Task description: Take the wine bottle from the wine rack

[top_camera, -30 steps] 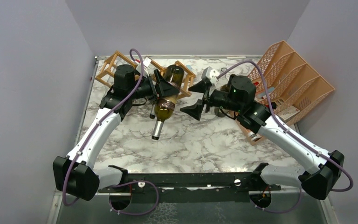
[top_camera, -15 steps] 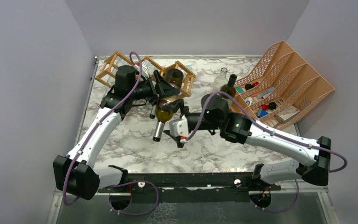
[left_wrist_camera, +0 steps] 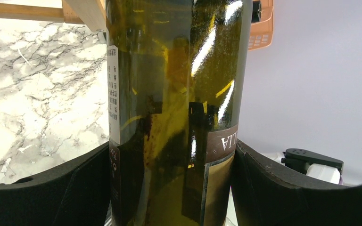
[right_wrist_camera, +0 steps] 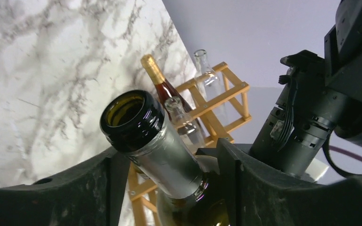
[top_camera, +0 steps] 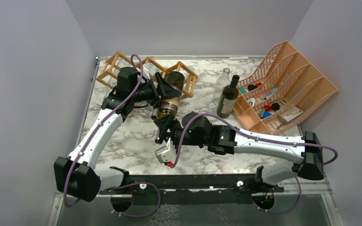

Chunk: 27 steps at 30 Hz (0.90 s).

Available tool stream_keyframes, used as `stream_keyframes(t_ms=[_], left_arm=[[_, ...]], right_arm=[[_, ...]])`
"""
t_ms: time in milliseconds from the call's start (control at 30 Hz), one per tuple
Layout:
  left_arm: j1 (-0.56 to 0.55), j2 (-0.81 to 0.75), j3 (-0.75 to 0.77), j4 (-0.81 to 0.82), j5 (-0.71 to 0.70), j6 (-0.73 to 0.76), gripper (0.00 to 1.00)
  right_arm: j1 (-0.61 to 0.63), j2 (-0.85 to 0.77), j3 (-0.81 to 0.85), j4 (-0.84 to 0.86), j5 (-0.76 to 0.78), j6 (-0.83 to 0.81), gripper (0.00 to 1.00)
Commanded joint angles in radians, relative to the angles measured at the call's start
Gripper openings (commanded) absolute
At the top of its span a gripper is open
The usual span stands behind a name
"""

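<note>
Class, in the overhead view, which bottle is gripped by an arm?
The olive-green bottle with the brown label, clamped in the left gripper by the wine rack. The dark bottle and the clear bottle stand free beside the peach organizer.

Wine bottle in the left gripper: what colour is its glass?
Wine bottle: dark olive green, clearest in left wrist view.

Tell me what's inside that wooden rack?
The wine rack holds a gold-capped reddish bottle and two clear glass bottles. The left arm covers much of it from above, so its other cells cannot be checked.
</note>
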<state>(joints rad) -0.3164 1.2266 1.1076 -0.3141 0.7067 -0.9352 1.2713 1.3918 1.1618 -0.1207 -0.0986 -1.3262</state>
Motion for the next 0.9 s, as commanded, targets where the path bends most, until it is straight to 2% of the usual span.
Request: stream_keyframes(t_ms=[0, 100, 200, 333, 367, 467, 533, 600, 767, 867], left_arm=[[-0.003, -0.053, 0.011, 0.037, 0.008, -0.022, 0.24], [-0.003, -0.061, 0.003, 0.024, 0.005, -0.021, 0.25], [-0.002, -0.067, -0.007, 0.016, 0.003, -0.024, 0.26], [-0.002, -0.074, -0.027, 0.013, 0.014, -0.028, 0.37], [-0.003, -0.077, -0.032, 0.012, 0.012, -0.027, 0.43], [-0.002, -0.095, -0.049, 0.014, 0.005, -0.014, 0.78], [-0.002, -0.11, -0.053, 0.014, 0.006, 0.005, 0.97], [-0.003, -0.122, -0.057, 0.015, 0.005, 0.023, 0.99], [-0.001, -0.147, -0.077, -0.007, 0.002, 0.069, 0.99], [-0.001, -0.161, -0.078, -0.032, -0.017, 0.104, 0.99]], right_arm=[[0.009, 0.019, -0.018, 0.084, 0.081, -0.1, 0.63], [0.009, 0.027, -0.03, 0.119, 0.078, -0.111, 0.56], [0.01, 0.03, -0.037, 0.135, 0.072, -0.119, 0.44], [0.014, -0.001, -0.038, 0.16, 0.024, -0.094, 0.27], [0.015, -0.011, -0.037, 0.168, 0.01, -0.08, 0.21], [0.015, -0.051, -0.057, 0.213, -0.023, -0.019, 0.1], [0.015, -0.076, -0.077, 0.248, -0.031, 0.019, 0.05], [0.015, -0.099, -0.081, 0.257, -0.036, 0.064, 0.01], [0.015, -0.183, -0.113, 0.314, -0.048, 0.194, 0.01], [0.014, -0.234, -0.119, 0.286, -0.054, 0.251, 0.01]])
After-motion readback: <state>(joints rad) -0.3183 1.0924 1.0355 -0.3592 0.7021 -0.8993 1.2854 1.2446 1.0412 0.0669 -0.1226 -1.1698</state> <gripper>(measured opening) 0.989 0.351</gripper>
